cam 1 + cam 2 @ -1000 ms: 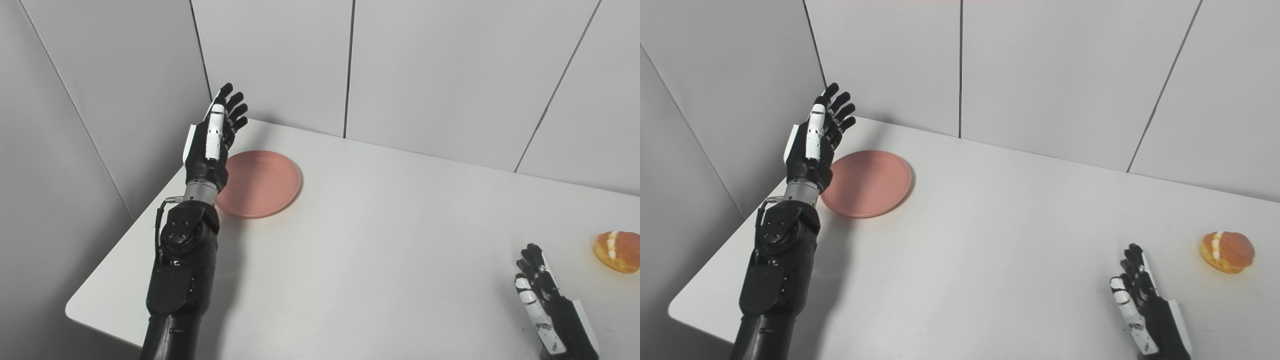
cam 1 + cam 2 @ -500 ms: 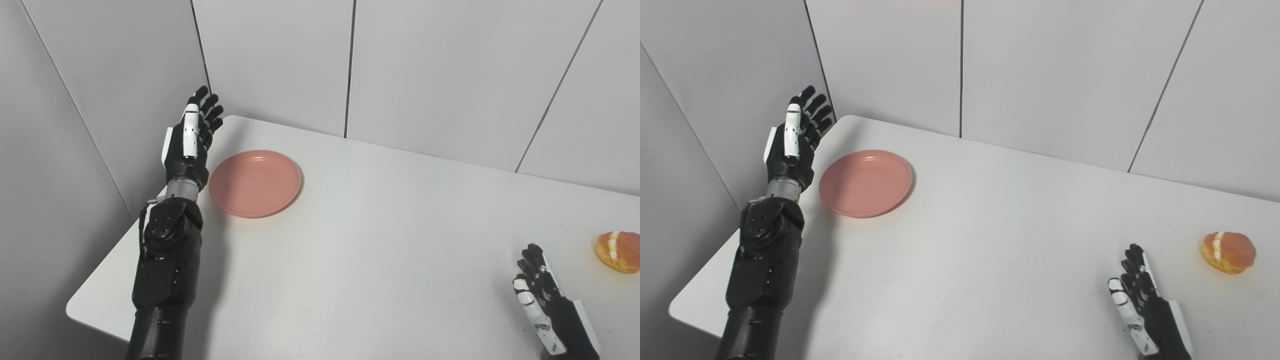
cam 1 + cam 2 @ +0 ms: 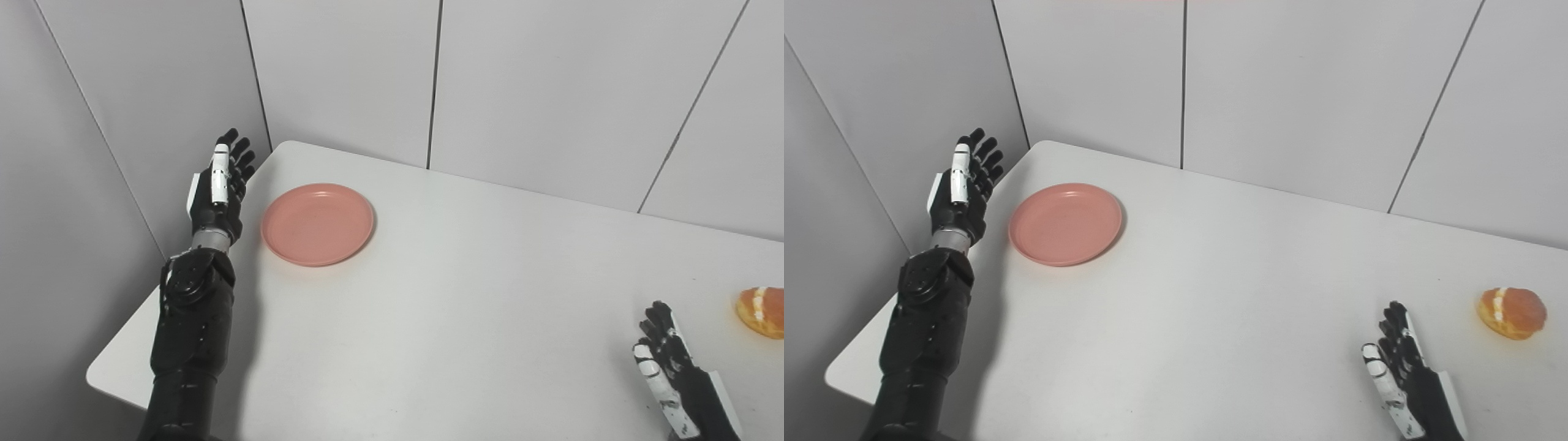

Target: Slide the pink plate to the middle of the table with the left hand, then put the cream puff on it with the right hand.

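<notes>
Both hands empty, left hand beside pink plate.

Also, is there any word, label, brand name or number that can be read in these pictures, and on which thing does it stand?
None: no readable text in either view.
The pink plate is plain.
The cream puff bears no label.
The table and the wall panels are blank.
The left hand and right hand show only white patches, no letters.
</notes>
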`<action>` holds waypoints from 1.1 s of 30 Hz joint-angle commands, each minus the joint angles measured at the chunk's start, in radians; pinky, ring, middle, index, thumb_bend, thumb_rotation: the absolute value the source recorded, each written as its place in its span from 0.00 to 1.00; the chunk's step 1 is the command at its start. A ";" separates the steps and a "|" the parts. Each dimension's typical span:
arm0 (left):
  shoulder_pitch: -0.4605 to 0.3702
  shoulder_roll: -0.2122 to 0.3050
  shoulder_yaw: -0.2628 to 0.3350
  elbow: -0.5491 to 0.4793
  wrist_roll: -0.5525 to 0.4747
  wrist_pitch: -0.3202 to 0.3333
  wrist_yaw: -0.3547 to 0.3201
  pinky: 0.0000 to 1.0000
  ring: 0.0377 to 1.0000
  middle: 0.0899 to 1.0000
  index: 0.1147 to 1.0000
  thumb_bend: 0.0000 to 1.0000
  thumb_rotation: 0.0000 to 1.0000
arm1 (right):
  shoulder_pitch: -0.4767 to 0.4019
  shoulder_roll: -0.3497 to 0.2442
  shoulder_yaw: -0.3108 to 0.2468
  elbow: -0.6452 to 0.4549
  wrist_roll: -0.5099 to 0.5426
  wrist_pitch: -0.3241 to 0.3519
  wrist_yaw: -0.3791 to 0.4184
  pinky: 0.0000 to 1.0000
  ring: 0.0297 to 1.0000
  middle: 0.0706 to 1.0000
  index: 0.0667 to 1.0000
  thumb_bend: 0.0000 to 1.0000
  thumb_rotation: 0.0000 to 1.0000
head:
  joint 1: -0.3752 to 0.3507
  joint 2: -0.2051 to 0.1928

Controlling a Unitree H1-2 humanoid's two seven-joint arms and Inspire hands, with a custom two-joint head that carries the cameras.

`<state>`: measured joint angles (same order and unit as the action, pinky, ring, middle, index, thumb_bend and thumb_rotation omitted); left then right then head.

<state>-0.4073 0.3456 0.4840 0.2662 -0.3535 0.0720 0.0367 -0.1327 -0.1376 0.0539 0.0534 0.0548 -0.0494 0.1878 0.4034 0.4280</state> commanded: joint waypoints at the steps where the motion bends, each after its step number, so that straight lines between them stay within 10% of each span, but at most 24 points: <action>1: -0.041 0.037 0.014 0.003 -0.020 -0.046 -0.013 0.95 0.92 0.92 0.90 0.36 1.00 | 0.038 0.004 0.001 0.031 0.003 0.027 0.000 1.00 1.00 1.00 1.00 0.28 0.71 | -0.001 0.001; 33: -0.082 0.041 -0.045 0.308 -0.048 -0.102 -0.113 0.94 0.92 0.92 0.91 0.37 1.00 | 0.037 0.005 0.005 0.046 -0.019 -0.006 -0.001 1.00 1.00 1.00 1.00 0.29 0.76 | -0.023 0.011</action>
<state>-0.4578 0.3726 0.4501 0.5747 -0.3895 -0.0175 -0.0507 -0.1300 -0.1380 0.0553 0.0527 0.0326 -0.0514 0.1859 0.3789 0.4387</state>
